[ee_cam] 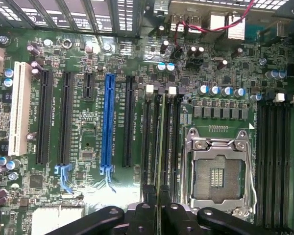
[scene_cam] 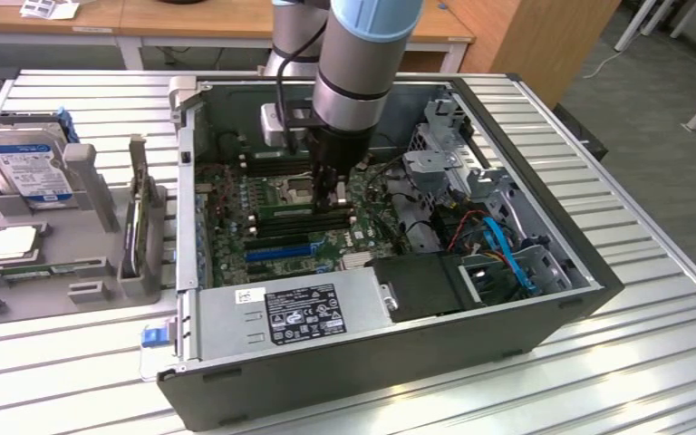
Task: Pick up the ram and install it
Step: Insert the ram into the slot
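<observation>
Black two-finger gripper [ee_cam: 158, 198] is down inside the open dark grey tower PC case [scene_cam: 542, 335], over the green motherboard [ee_cam: 88, 147]; jaws pinched narrow on the ram [ee_cam: 161, 142], a long thin green circuit-board stick seen edge-on in the wrist view; one black finger [ee_cam: 148, 200] on each side of it, touching. Ram runs lengthwise along the bank of black memory slots [ee_cam: 148, 137] just beside the silver CPU socket [ee_cam: 218, 169], lined up with one of the middle slots; cannot tell whether its lower edge is in the slot or just above it. White latch tabs [ee_cam: 172, 90] sit at the far end of that bank. Long blue plastic expansion slot [ee_cam: 107, 122] lies parallel, on the other side of the ram from the socket and apart from it; white plastic slot [ee_cam: 20, 107] further out. In the exterior view the arm comes straight down into the middle of the case; silver hard drive with blue label [scene_cam: 28, 168] stands on a grey plastic fixture [scene_cam: 88, 190] on the exterior view's left, well apart from the case; everything sits on a slatted metal table [scene_cam: 651, 362].
</observation>
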You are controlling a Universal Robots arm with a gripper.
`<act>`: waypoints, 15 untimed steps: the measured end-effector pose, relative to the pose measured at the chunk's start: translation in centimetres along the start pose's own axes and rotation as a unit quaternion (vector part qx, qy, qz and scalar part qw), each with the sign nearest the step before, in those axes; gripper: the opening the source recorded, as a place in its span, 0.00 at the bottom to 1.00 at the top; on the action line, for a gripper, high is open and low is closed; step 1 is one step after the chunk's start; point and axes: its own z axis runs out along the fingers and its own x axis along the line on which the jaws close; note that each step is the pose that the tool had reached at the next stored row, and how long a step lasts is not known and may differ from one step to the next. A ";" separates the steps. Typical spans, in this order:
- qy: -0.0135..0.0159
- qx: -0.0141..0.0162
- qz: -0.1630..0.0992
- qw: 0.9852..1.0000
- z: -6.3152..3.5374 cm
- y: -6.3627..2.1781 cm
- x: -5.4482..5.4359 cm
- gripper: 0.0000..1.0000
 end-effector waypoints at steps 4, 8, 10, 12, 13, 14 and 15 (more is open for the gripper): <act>0.000 0.000 0.000 1.000 0.00 0.04 0.3 0.14; 0.000 0.000 0.000 1.000 0.01 0.08 0.4 0.14; 0.000 0.000 0.000 1.000 0.01 0.09 0.4 0.14; 0.000 0.002 0.000 1.000 0.08 0.29 0.4 0.14; 0.000 0.003 0.000 1.000 0.12 0.41 0.4 0.14; 0.000 0.003 0.000 1.000 0.14 0.48 0.4 0.14; 0.000 0.003 0.000 1.000 0.14 0.48 0.4 0.14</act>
